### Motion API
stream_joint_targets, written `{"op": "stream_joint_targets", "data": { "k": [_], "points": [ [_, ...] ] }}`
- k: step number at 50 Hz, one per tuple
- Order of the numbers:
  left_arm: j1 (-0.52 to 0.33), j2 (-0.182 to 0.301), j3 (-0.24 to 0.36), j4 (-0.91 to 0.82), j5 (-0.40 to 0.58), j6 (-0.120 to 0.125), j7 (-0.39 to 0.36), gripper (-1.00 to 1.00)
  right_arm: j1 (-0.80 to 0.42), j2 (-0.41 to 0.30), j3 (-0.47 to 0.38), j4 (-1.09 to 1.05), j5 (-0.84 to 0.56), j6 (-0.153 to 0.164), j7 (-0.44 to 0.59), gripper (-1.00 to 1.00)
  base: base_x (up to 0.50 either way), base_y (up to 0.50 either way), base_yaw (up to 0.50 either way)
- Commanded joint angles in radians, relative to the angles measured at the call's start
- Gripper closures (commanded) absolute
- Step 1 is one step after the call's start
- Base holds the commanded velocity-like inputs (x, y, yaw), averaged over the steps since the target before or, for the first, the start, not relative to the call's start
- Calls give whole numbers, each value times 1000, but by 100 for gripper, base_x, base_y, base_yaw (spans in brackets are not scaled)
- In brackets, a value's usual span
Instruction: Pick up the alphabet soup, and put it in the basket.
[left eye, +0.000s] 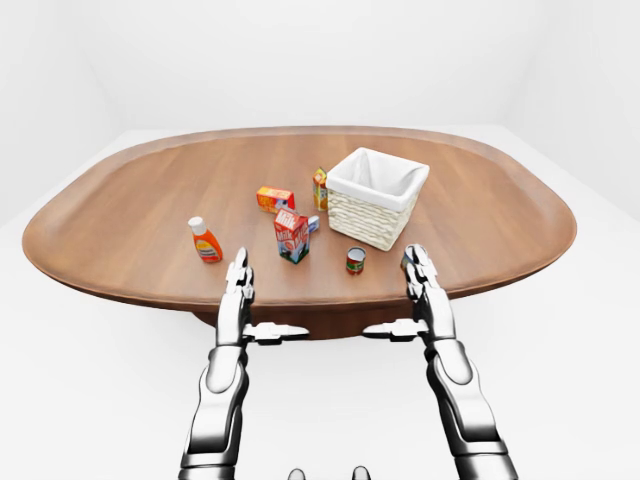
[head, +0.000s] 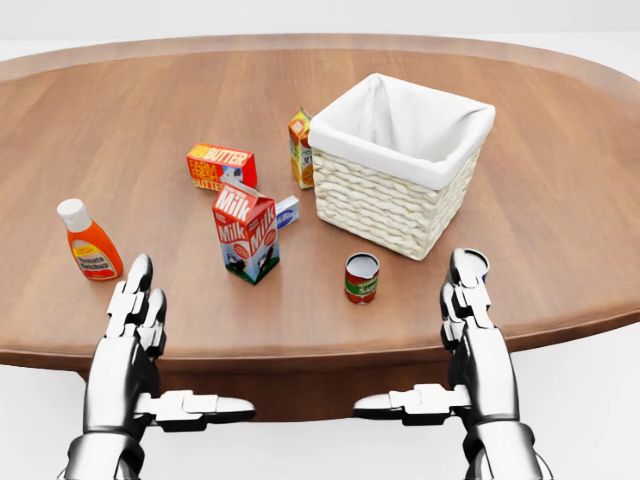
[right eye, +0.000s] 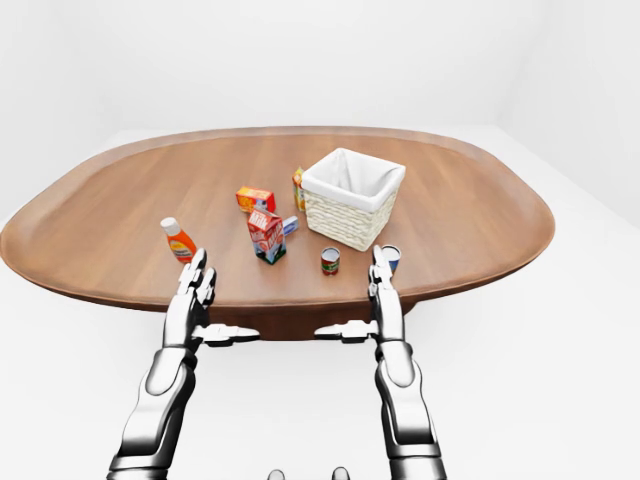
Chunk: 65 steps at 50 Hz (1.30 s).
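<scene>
Left hand (head: 137, 305), right hand (head: 468, 290): fingers apart, thumbs inward, raised at table (head: 560, 200) edge; nothing held

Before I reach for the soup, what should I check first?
1. Both hands free: ok. The left hand and right hand hold nothing, fingers open.
2. Soup identified: cannot tell. A red can stands in the open, a second can is partly hidden behind the right hand, and the labels are unreadable.
3. Red can upright, touching nothing: ok.
4. Basket open-topped, looks empty: ok.
5. Milk carton apart from the red can: ok.
</scene>
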Motion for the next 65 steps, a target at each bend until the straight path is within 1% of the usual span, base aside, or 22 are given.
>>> {"op": "stream_joint_targets", "data": {
  "k": [1, 5, 7, 8, 9, 12, 13, 14, 15, 16, 17, 20, 28, 46, 54, 65],
  "points": [
    [1, 15, 34, -40, -16, 19, -20, -100, 2, -14, -22, 10, -1, -11, 25, -100, 0, 0, 0],
    [-2, 16, 37, -39, -19, 23, -21, -100, 5, -16, -22, -7, -10, -7, 26, -100, 0, 0, 0],
    [-3, 16, 36, -36, -14, 12, -17, -100, 7, -16, -23, -15, -11, -4, 28, -100, 0, 0, 0],
    [-1, 17, 35, -36, -2, -4, -11, -100, 10, -15, -22, -23, -13, -1, 29, -100, 0, 0, 0],
    [5, 16, 31, -46, 3, -6, -10, -100, 12, -15, -21, -28, -16, -1, 29, -100, 0, 0, 0],
    [10, 16, 34, -70, 6, -6, -9, -100, 18, -14, -20, -53, -18, 9, 33, -100, 0, 0, 0],
    [8, 17, 41, -87, 1, 2, -7, -100, 24, -15, -18, -74, -24, 15, 33, -100, 0, 0, 0],
    [8, 17, 41, -88, 1, 3, -7, -100, 24, -15, -18, -75, -25, 16, 33, -100, 0, 0, 0],
    [7, 19, 46, -107, -2, 12, -6, -100, 27, -16, -16, -86, -37, 17, 29, -100, 0, 0, 0],
    [5, 20, 51, -110, 0, 8, -1, -100, 28, -15, -16, -94, -39, 24, 31, -100, 0, 0, 0],
    [-19, 38, 150, -280, -118, 82, 19, -100, 62, -33, -27, -299, -63, 89, 32, -100, 0, 0, 0],
    [-22, 45, 160, -300, -136, 82, 29, -100, 65, -25, -39, -326, -69, 89, 43, -100, 0, 0, 0],
    [-16, 48, 162, -321, -157, 82, 28, -100, 68, -19, -53, -364, -67, 89, 54, -100, 0, 0, 0],
    [-27, 62, 207, -389, -202, 82, 56, -100, 80, -20, -70, -459, -86, 89, 64, -100, 0, 0, 0],
    [-21, 61, 210, -415, -208, 82, 58, -100, 81, -18, -76, -469, -87, 89, 67, -100, 0, 0, 0],
    [-19, 59, 203, -403, -199, 82, 55, -100, 78, -19, -81, -455, -75, 89, 70, -100, 0, -4, 0]
  ]
}}
